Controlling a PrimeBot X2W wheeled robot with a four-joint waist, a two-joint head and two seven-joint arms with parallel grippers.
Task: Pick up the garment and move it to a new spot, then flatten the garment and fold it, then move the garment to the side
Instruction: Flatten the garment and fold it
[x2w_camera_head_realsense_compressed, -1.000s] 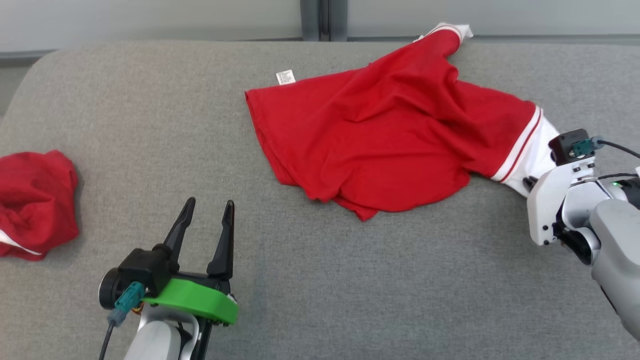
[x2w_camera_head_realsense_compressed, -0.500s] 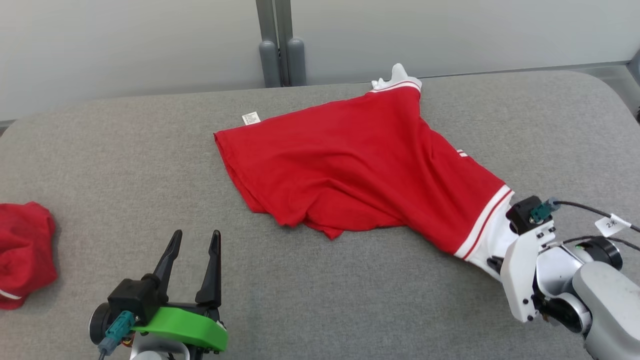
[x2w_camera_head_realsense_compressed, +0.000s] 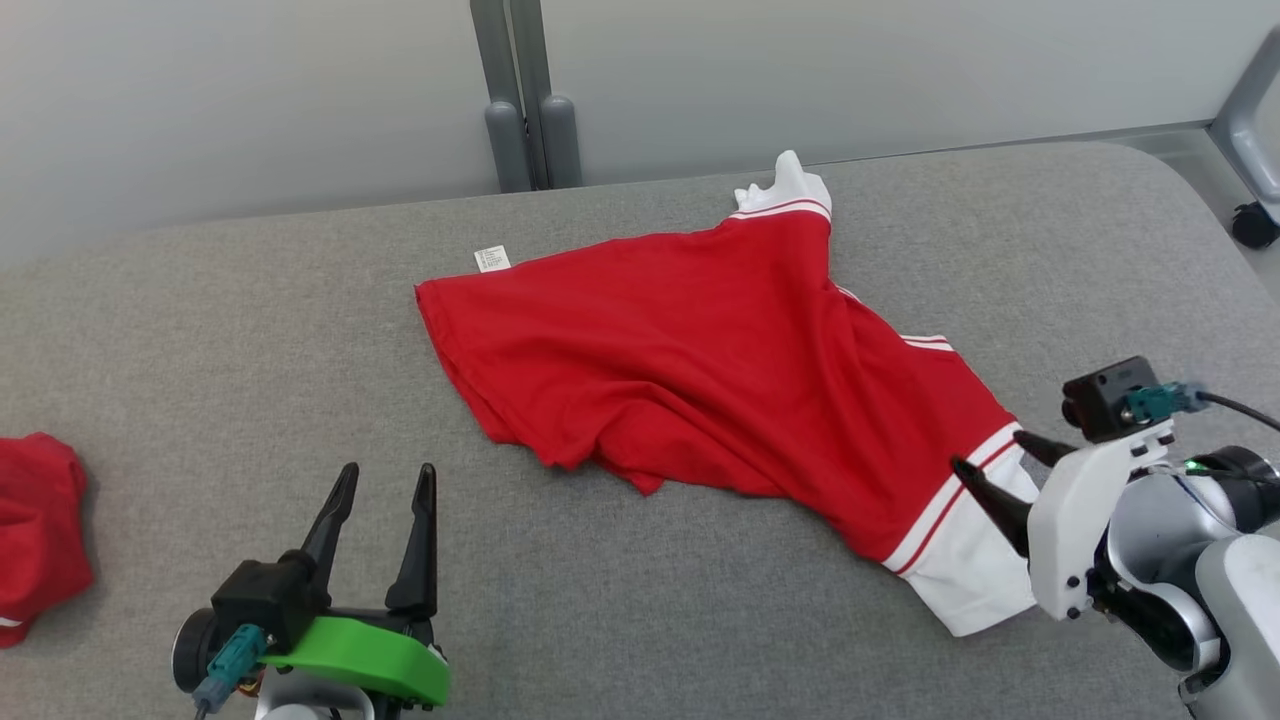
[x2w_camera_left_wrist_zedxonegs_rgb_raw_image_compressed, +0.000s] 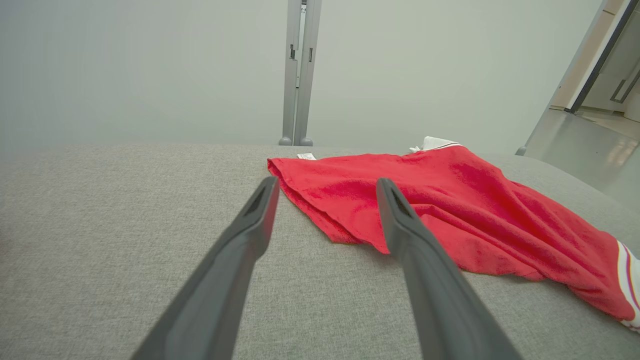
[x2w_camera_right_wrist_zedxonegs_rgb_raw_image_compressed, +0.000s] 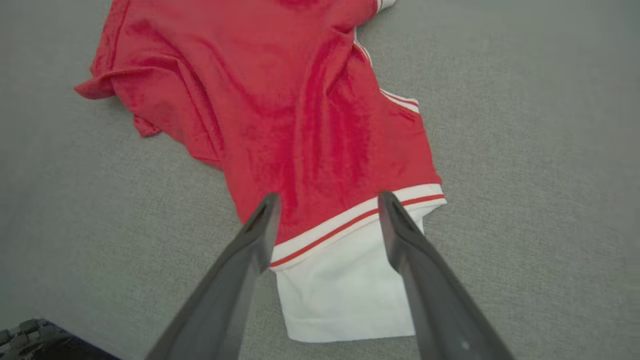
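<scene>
The right gripper (x2w_camera_head_realsense_compressed: 987, 449) is held spread just over the white sleeve (x2w_camera_head_realsense_compressed: 975, 585) of the red garment (x2w_camera_head_realsense_compressed: 700, 370), which is laid rumpled on the grey cushion (x2w_camera_head_realsense_compressed: 200, 330), centre to 4 o'clock. The sleeve could be snagged by fingers drawn off low. The hem doubled under at the garment's 7 o'clock edge could be pressed into a crease.

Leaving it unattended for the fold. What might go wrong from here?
The right end effector stands open astride the white sleeve; withdrawing could snag and drag it. The red shirt is bunched under at its near hem, so flattening may press creases in. Another red garment lies leftward, where the fold could land.
</scene>
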